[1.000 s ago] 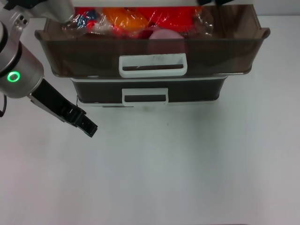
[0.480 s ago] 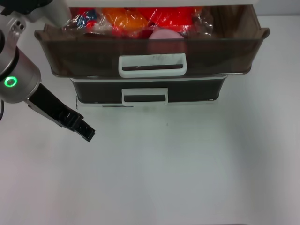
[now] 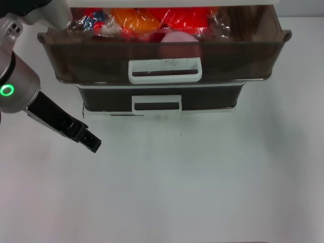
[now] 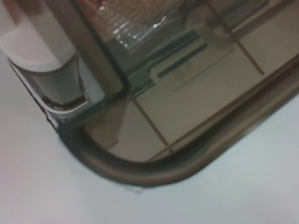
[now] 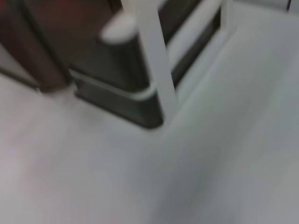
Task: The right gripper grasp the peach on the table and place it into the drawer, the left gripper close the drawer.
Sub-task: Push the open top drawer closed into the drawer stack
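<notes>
The peach (image 3: 178,37) sits inside the open drawer (image 3: 162,56), among bright packets (image 3: 136,20). The left gripper (image 3: 92,143) hangs over the table (image 3: 202,177) at the drawer's seven o'clock, fingers close together.

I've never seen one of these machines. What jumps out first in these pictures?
The wide brown drawer at the far edge of the table, pulled open and stuffed with red and orange packets, with a pale pink peach among them. Next, on the left, the thick silver arm with a glowing green ring, its black left claw over the table in front of the drawers.
</notes>
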`<control>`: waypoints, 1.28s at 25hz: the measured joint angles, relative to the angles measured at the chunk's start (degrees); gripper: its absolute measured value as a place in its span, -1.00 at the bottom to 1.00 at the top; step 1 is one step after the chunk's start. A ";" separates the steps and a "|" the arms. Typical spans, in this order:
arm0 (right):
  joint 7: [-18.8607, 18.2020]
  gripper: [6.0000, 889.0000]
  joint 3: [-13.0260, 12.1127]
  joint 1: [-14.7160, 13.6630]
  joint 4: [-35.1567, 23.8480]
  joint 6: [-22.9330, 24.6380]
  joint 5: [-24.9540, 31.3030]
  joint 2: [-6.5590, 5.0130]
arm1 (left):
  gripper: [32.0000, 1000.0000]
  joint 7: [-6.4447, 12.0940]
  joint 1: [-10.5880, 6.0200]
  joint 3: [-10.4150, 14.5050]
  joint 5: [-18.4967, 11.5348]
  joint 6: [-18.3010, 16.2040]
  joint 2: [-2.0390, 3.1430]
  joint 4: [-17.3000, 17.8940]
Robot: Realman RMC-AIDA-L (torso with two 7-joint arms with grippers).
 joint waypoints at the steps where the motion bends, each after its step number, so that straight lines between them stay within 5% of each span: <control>1: -1.11 0.67 0.00 0.36 1.83 -0.93 -1.69 0.45 | 0.62 -0.02 -0.01 0.00 0.02 -0.05 0.00 0.17; 5: -3.93 0.67 -0.31 1.09 7.07 -4.80 -4.86 1.69 | 0.62 -0.10 -0.05 0.00 0.08 -0.25 -0.03 0.74; 10: -5.80 0.67 -0.47 2.44 12.69 -7.92 -5.06 1.68 | 0.62 -0.16 0.35 0.83 -0.15 -0.58 -0.18 2.37; 17: -6.91 0.67 -0.54 3.76 17.43 -10.44 -5.20 1.43 | 0.62 -0.04 1.50 7.24 -4.28 -0.77 -0.20 8.79; 21: -6.96 0.67 -0.41 4.10 17.92 -10.49 -5.22 1.31 | 0.62 1.24 -0.82 11.49 -8.12 -0.68 0.09 11.89; 24: -7.25 0.67 -0.32 4.46 17.99 -10.51 -5.24 1.47 | 0.62 2.06 -4.17 14.28 -9.13 -0.71 0.13 12.67; 32: -7.42 0.67 -0.59 6.27 18.09 -10.52 -5.24 1.73 | 0.62 4.00 -10.59 16.10 -13.10 -0.80 0.17 11.77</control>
